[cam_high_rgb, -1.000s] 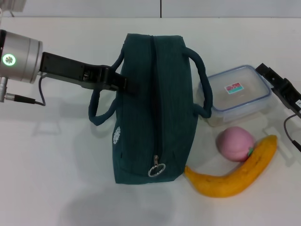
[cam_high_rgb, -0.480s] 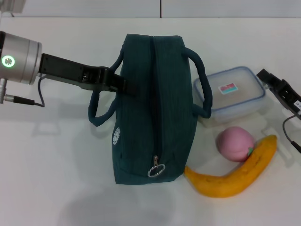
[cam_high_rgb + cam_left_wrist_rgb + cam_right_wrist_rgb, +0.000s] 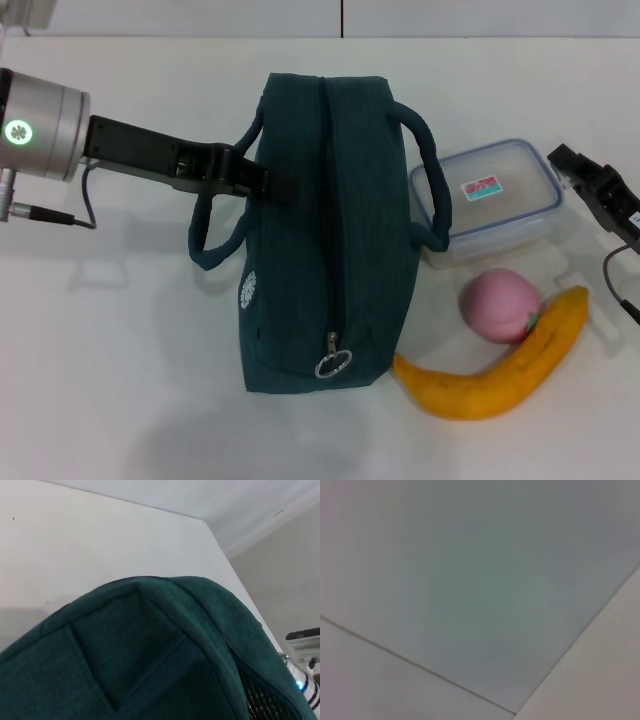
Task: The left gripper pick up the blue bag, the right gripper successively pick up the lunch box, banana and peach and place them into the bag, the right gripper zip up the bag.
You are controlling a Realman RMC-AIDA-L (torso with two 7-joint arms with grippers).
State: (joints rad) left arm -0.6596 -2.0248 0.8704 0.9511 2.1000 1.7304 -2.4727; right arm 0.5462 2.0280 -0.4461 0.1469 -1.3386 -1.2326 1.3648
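Note:
The blue bag (image 3: 330,230) stands unzipped in the middle of the white table, its ring pull (image 3: 333,358) at the near end. My left gripper (image 3: 262,180) is at the bag's left side by the handle loop and looks shut on the bag; about the lower half of the left wrist view is filled with bag fabric (image 3: 150,655). The lunch box (image 3: 487,200) lies right of the bag, touching the right handle. My right gripper (image 3: 575,172) is at the box's right edge. The peach (image 3: 500,305) and banana (image 3: 495,370) lie in front of the box, touching each other.
The table (image 3: 120,330) has bare room at the left front and behind the bag. A cable (image 3: 615,280) hangs from the right arm near the banana's tip. The right wrist view shows only pale flat surfaces.
The lunch box has slid left toward the bag and turned a little, with my right gripper against its right edge. The left gripper, bag, peach and banana have not moved.

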